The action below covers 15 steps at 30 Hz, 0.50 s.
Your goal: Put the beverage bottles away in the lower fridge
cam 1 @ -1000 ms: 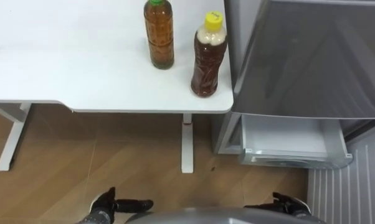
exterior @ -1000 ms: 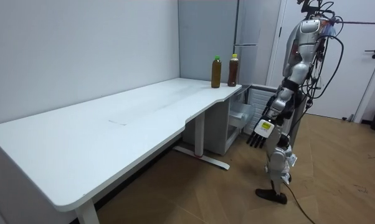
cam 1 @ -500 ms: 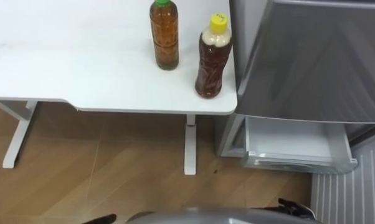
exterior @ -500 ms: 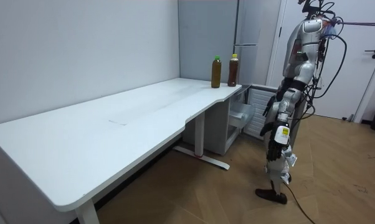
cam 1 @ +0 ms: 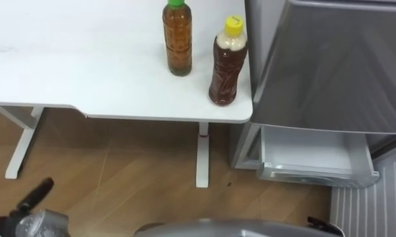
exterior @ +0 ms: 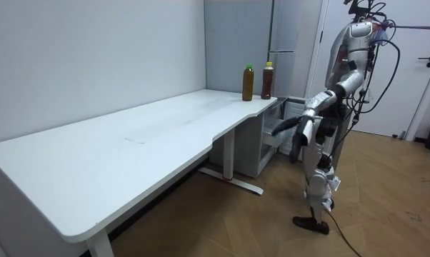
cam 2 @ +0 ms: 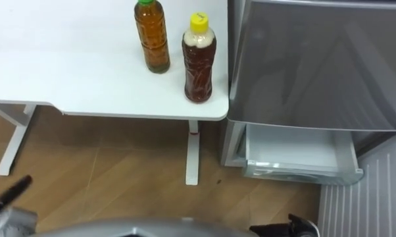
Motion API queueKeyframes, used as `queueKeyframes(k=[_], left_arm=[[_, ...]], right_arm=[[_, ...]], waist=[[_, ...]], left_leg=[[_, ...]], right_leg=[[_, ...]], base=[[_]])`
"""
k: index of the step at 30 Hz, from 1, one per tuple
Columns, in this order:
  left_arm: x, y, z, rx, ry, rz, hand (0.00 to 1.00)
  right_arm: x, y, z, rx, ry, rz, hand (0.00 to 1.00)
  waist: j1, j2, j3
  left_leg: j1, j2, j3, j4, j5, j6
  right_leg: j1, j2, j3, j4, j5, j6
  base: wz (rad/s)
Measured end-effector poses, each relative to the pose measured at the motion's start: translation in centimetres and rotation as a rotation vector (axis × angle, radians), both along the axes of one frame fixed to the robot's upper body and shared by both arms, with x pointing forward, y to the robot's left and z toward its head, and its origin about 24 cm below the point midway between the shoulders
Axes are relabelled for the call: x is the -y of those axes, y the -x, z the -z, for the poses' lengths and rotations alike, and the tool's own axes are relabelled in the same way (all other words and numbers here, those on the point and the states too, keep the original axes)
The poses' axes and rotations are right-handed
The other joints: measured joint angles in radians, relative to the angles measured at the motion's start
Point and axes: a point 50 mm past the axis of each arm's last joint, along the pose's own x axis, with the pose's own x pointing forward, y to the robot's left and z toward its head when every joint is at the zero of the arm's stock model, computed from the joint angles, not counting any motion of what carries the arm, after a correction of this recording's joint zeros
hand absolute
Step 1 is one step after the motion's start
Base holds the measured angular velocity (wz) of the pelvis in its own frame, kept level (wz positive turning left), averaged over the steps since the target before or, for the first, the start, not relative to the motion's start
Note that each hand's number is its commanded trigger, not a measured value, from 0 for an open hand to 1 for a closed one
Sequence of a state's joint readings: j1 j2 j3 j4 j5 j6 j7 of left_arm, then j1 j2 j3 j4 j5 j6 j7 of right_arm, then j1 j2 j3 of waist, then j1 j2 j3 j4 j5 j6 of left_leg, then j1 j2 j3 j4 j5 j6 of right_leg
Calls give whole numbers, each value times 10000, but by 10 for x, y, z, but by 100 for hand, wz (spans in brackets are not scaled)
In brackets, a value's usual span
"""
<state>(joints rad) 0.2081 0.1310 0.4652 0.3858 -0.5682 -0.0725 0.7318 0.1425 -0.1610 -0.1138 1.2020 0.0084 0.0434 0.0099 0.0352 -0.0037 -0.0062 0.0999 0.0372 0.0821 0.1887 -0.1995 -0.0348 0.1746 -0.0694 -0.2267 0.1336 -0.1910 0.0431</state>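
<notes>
Left eye view: you see the green-capped bottle (cam 1: 177, 39) and the yellow-capped bottle (cam 1: 227, 62) upright, caps up, on the table (cam 1: 86, 79) corner beside the fridge (cam 1: 329, 66). The left hand (cam 1: 37, 195) is straight-fingered and empty.
Right eye view: you cannot tell the right hand's (cam 2: 297, 228) state.
Room view: the left arm is held forward.

**Setting.** We see a plain indoor room, closer to an office or a test room than to a fitted kitchen. Ahead of the robot's left hand (cam 1: 37, 194) stands a long white desk (cam 1: 86, 66) on slim white legs, over a wood-pattern floor (cam 1: 132, 178). Ahead and to the right of that hand, just beside the desk's end, stands a grey fridge (cam 1: 329, 66) with its lower drawer (cam 1: 310, 155) pulled out. A bare pale wall (exterior: 93, 57) runs along the desk, and a white door (exterior: 422, 71) lies well behind the hand.
</notes>
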Motion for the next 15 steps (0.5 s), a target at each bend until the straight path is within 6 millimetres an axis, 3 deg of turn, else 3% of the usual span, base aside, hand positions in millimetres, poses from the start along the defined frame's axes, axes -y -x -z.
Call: queueKeyframes(k=[6,12,15], left_arm=[[1,-40,-67,1618,-3306,865,0],[16,-57,-108,2957,-4783,1933,0],[34,-69,-128,4053,-5053,3031,0]], right_arm=[[1,4,0,-86,122,-128,0],[1,8,0,-203,-104,-225,0],[-1,6,1,-262,-324,-394,0]], waist=[[-83,51,-12],[-90,33,-7],[-228,-29,17]], left_leg=[[-7,-9,-22,-9,2,2],[-28,-10,-26,-18,1,2],[-24,-10,-60,6,3,2]], right_leg=[[-8,0,-13,3,2,-3],[0,0,14,-17,-1,2],[20,-3,-51,-27,-2,2]], base=[[0],[0],[3]])
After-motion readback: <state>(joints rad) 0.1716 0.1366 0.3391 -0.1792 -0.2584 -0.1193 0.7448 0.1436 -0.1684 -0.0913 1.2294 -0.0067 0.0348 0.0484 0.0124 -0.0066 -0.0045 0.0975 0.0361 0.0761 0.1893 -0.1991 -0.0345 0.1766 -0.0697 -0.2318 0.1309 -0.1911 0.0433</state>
